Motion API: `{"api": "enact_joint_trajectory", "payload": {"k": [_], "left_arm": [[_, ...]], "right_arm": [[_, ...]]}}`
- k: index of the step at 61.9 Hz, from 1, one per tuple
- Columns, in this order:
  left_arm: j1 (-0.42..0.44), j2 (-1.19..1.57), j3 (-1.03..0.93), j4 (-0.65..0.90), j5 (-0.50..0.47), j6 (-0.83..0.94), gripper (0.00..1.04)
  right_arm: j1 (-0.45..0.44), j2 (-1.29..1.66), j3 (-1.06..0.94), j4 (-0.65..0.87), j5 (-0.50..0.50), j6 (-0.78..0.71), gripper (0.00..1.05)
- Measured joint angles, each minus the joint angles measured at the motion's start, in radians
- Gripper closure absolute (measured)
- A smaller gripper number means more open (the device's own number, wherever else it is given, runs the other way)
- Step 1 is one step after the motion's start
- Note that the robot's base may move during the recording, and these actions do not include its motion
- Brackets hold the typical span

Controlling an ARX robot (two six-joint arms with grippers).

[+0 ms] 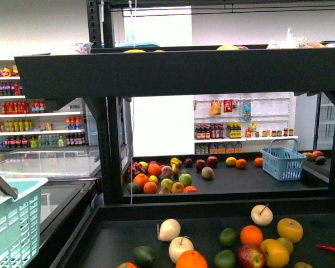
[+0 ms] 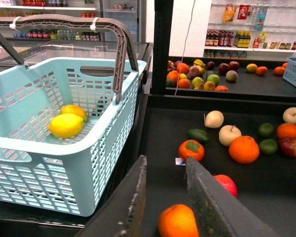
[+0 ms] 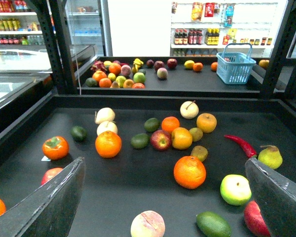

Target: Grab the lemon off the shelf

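Smooth oval lemon (image 2: 66, 125) lies in slatted plastic basket (image 2: 103, 163), left of matte shelf (image 2: 158, 148); both arms' fingers apart, empty.

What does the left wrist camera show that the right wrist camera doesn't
Only the left wrist view shows the inside of the light blue basket, with two yellow lemons lying in it. Only the right wrist view shows the red chili, the pear and the green apple. Both show the black shelf, its big orange and the persimmon, plus an open gripper.
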State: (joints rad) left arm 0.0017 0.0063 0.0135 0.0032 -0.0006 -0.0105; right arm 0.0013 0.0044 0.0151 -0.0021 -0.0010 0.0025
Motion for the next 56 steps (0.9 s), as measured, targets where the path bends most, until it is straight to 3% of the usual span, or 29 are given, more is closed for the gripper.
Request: {"api": "enact_joint_trajectory", "payload": {"k": [11,19,56], "left_arm": [[0.000,0.000,0.000,0.000,0.000,0.000,0.30],[0.000,0.000,0.000,0.000,0.000,0.000,0.07],[0.000,0.000,0.000,0.000,0.000,0.002,0.08]], "right_arm": [[0.000,0.000,0.000,0.000,0.000,0.000,0.07],[0.000,0.000,0.000,0.000,0.000,0.000,0.07],[0.000,0.000,0.000,0.000,0.000,0.000,0.07]]}}
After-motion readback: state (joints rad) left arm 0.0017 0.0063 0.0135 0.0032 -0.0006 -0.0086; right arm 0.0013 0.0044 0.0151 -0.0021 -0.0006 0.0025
